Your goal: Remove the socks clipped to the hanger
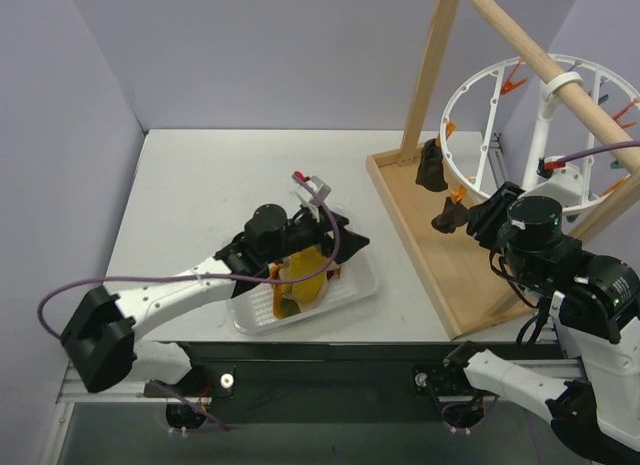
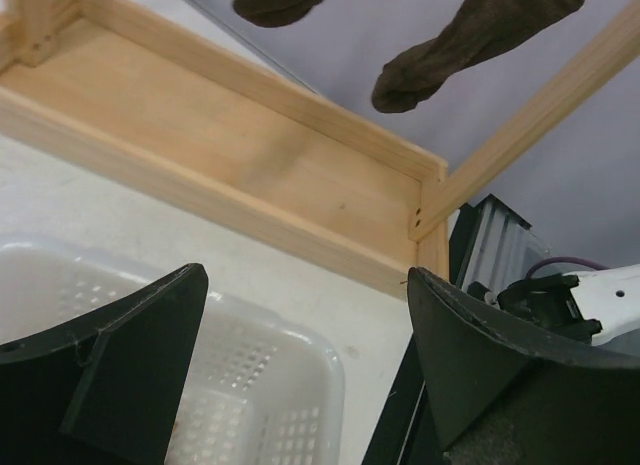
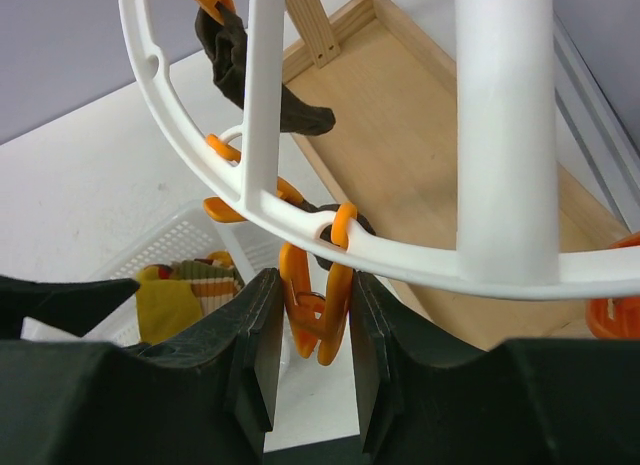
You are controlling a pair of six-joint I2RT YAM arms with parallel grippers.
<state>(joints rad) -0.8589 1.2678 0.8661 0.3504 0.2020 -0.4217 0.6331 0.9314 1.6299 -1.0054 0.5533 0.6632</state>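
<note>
Your right pincer (image 3: 315, 290) is pressed on an orange clip (image 3: 335, 310) that hangs from the white ring of the hanger (image 3: 420, 260). One brown sock (image 3: 235, 55) is clipped further along the ring, above the wooden base (image 3: 420, 145). A second brown sock (image 1: 448, 217) hangs just beside this pincer. Your left pincer (image 2: 305, 280) is spread wide and empty above the white basket (image 2: 300, 370), where a yellow sock (image 1: 300, 275) lies.
</note>
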